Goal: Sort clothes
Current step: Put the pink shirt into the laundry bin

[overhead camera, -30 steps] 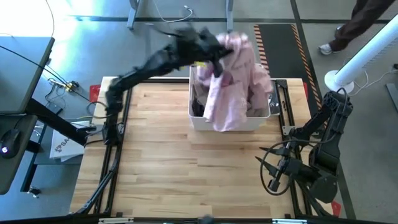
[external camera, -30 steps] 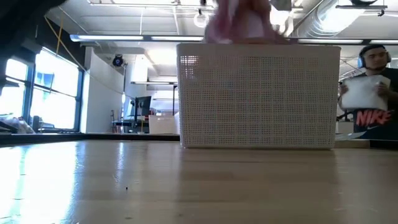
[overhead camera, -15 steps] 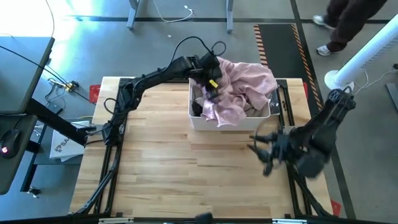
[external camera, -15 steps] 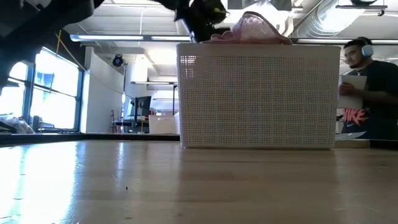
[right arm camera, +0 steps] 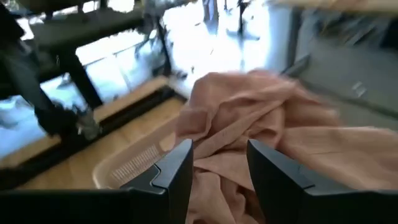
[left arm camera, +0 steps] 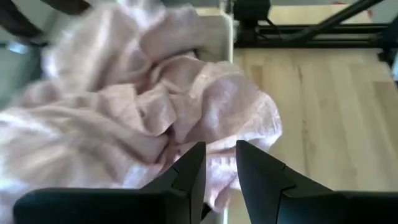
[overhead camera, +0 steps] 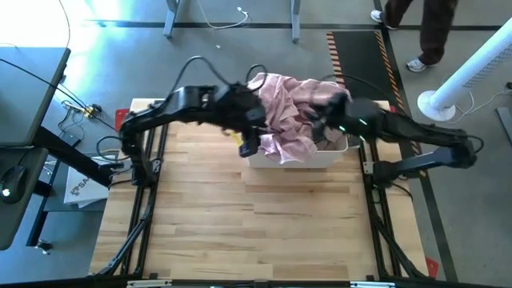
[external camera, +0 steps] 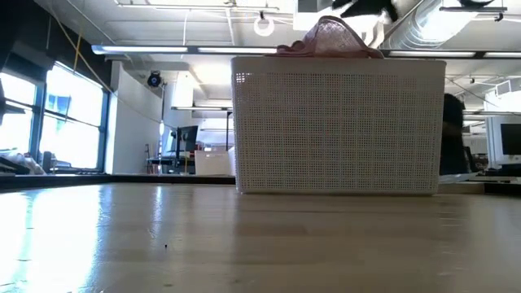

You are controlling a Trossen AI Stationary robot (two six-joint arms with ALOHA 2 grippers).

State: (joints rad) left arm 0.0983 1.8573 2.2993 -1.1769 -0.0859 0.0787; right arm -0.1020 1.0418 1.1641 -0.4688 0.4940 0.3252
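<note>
A light pink garment (overhead camera: 292, 112) lies heaped in the white lattice basket (overhead camera: 308, 160) at the table's far middle. A fold of it hangs over the basket's near wall (overhead camera: 284, 148). The heap's top shows above the rim in the low view (external camera: 330, 37). The other clothes are hidden. My left gripper (overhead camera: 250, 142) is at the basket's near left corner, its fingers a little apart (left arm camera: 219, 158) over the hanging fold. My right gripper (overhead camera: 318, 120) is open above the heap (right arm camera: 221, 155), clear of it.
Bare wooden table (overhead camera: 256, 216) lies in front of the basket. The right arm reaches across the basket's right side (overhead camera: 400, 128). A person's legs (overhead camera: 428, 28) and a white pole (overhead camera: 472, 68) are beyond the table's far right.
My left gripper has come down with the pink garment and moved from over the basket toward its near left corner. The garment, held high and hanging a second ago, now lies heaped in the basket. My right arm has swung from the table's near right to over the basket.
</note>
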